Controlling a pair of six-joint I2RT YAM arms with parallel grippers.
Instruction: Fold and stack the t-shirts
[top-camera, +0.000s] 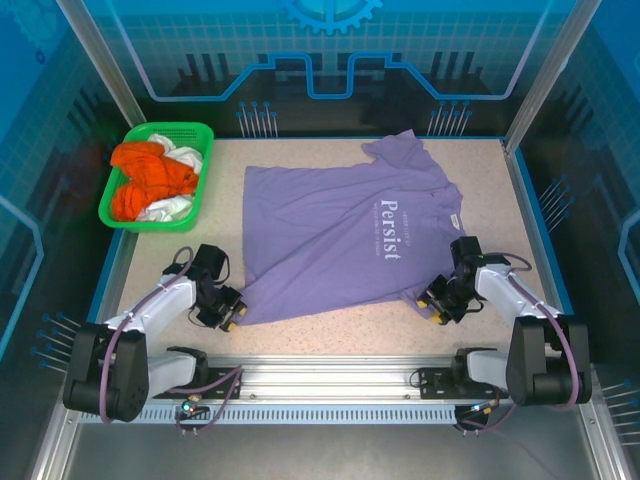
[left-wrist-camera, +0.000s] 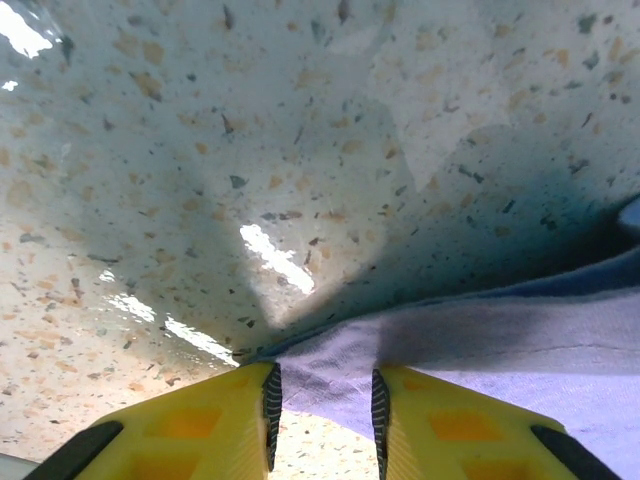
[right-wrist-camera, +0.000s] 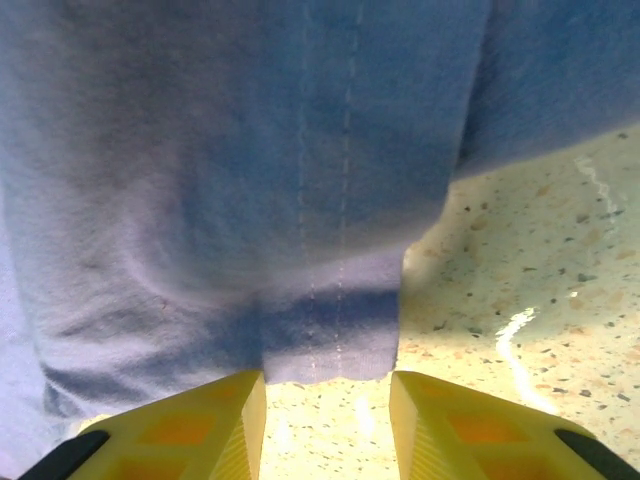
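The lavender t-shirt (top-camera: 340, 235) covers the middle of the table (top-camera: 495, 230), leaving bare strips along the far edge, the right side and the near edge between the arms. The green basket (top-camera: 180, 127), heaped with orange and white shirts (top-camera: 145, 185), blocks the far left corner; open tabletop separates it from the lavender shirt.

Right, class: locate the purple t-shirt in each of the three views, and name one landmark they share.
Top external: the purple t-shirt lies spread across the centre, white lettering toward its right side.
Left wrist: its corner sits at lower right.
Right wrist: its stitched hem covers the top and left.
Shared landmark: the speckled tabletop.
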